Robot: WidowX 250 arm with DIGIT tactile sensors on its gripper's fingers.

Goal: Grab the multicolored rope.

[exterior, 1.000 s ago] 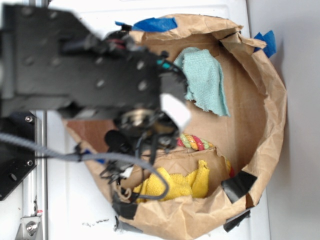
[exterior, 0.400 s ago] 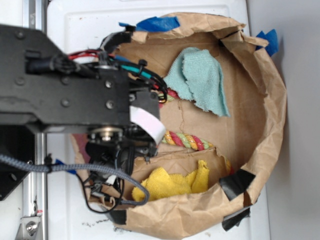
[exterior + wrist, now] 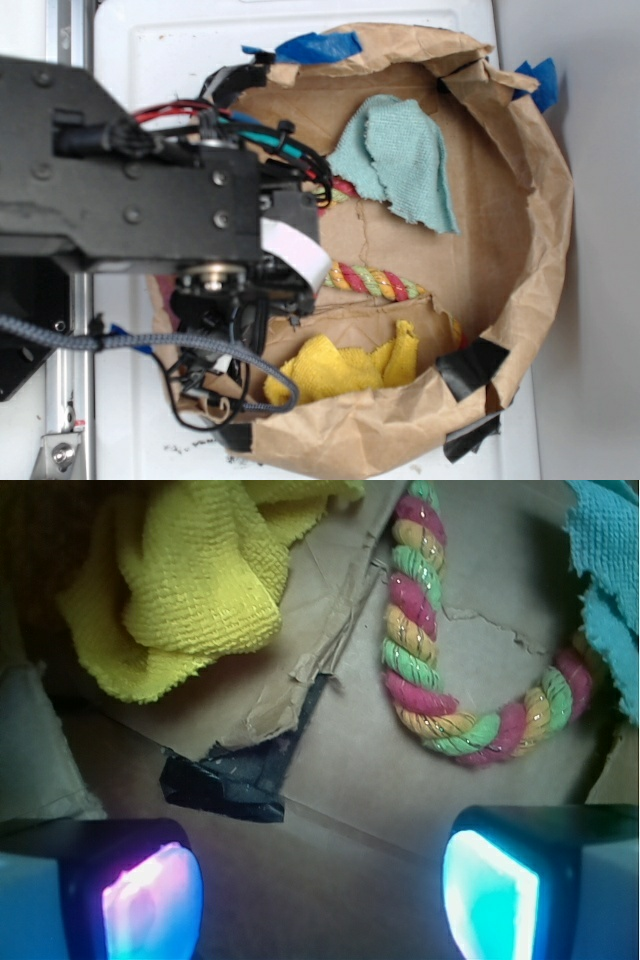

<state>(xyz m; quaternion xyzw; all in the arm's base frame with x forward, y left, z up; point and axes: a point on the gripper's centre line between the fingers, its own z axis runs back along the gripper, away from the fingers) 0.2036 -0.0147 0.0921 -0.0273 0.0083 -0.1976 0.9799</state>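
Approach step of the grab. The hand hangs above the floor of a torn brown paper bag that lies open on the white desk; its two fingers are spread wide with nothing between them, one at each lower corner of the wrist view.

The rope lies on the bag floor in a hook shape: one straight run, then a bend, then a shorter leg that ends against the teal cloth. It sits ahead of the hand and offset toward one finger, apart from both. A yellow cloth lies across the floor from it, past a torn flap and a patch of black tape.

The rope is not yet held. The next move, as judged here, calls for the hand to travel forward until the straight run or the bend lies between the fingers, then to descend and close across the rope's width; the teal cloth near the far end is the likeliest thing to be caught by mistake.

The wrist view alone shows the finger spread and the full curve of the rope. The exterior view shows only two short pieces of rope past the arm, which hides the fingers, but it alone shows the bag's raised wall, its blue tape, and the desk.
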